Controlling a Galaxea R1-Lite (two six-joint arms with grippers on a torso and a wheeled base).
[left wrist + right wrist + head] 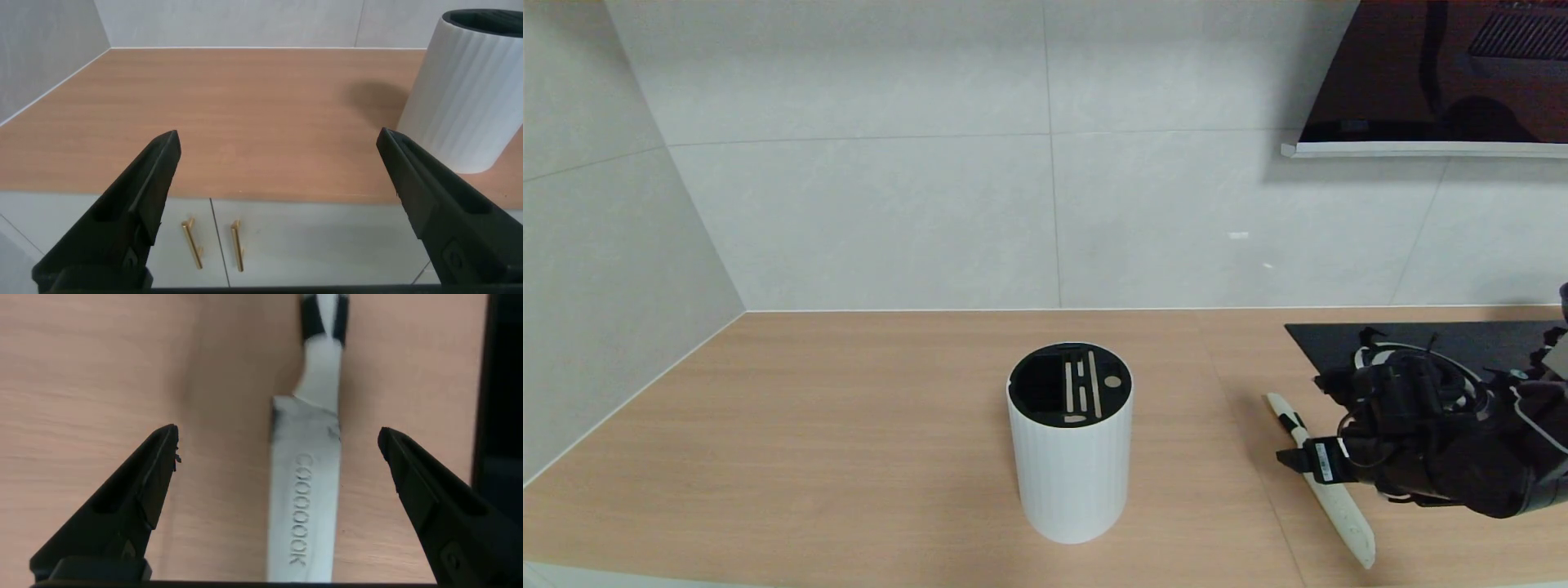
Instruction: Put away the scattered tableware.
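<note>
Two grippers, both released
We see the knife [306, 498] on the counter [849, 425] directly beneath our right gripper [278, 437], the white holder [470, 90] ahead of our left gripper [278, 140].

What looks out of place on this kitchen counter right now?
The white knife lies flat on the counter beside the black cooktop, not in the slotted holder standing mid-counter. The right gripper hangs over it, fingers open.

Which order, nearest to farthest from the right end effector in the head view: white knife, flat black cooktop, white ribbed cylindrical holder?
1. White knife, beneath the right end effector.
2. Flat black cooktop, just behind it.
3. White ribbed cylindrical holder, to its left.
</note>
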